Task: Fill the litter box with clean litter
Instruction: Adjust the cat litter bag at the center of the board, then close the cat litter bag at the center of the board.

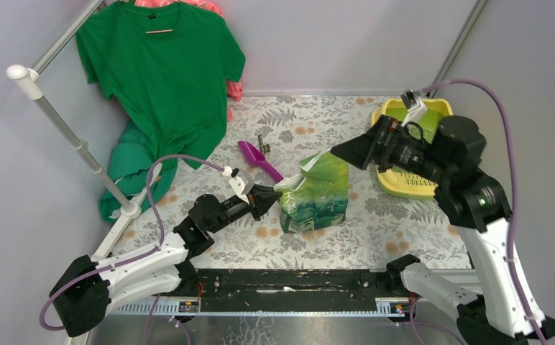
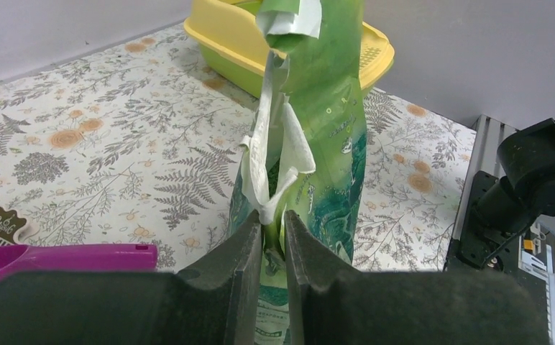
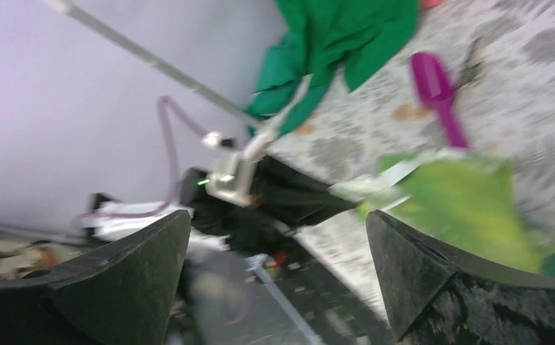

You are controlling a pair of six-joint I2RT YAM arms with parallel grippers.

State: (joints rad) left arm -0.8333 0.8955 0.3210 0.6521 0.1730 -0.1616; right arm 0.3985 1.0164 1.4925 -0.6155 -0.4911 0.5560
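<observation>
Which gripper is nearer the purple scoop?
Left. The left gripper, shut on the green bag's edge, sits beside the purple scoop; the right gripper hovers open beyond the bag.

Litter box (image 1: pixel 385 113) yellow, green-tinted inside. Bag (image 1: pixel 318 198) glossy green, teal print low down, white lining at torn top. Scoop (image 1: pixel 257 158) purple. Table (image 1: pixel 404 223) pale, grey fern-leaf pattern, orange blossoms. T-shirt (image 1: pixel 163 79) green, ten o'clock.
</observation>
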